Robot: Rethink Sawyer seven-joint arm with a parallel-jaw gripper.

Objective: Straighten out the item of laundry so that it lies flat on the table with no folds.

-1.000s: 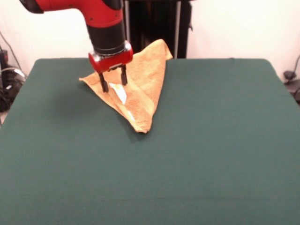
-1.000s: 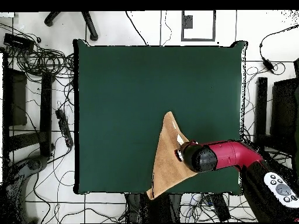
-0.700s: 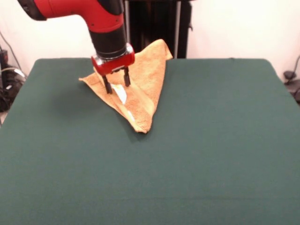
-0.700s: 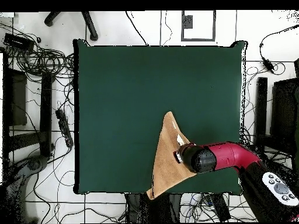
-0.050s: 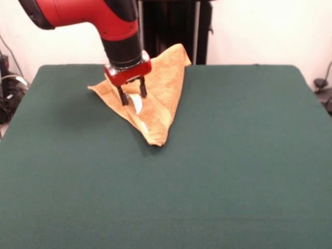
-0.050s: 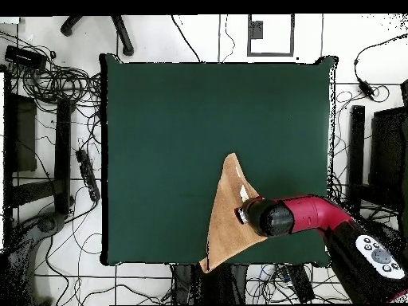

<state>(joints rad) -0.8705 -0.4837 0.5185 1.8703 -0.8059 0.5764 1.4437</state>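
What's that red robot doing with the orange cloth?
The robot's hand is down, open, at a golden-orange towel, near its small white label. The towel lies folded into a triangle at the robot's side of the green table, one corner hanging past the edge. It is not flat yet.

Even, bright indoor lighting, soft diffuse shadow on the table (image 5: 218,171) left of the towel (image 5: 161,98) under the arm, no glare on the matte green cloth, front view slightly soft, white wall behind washed out
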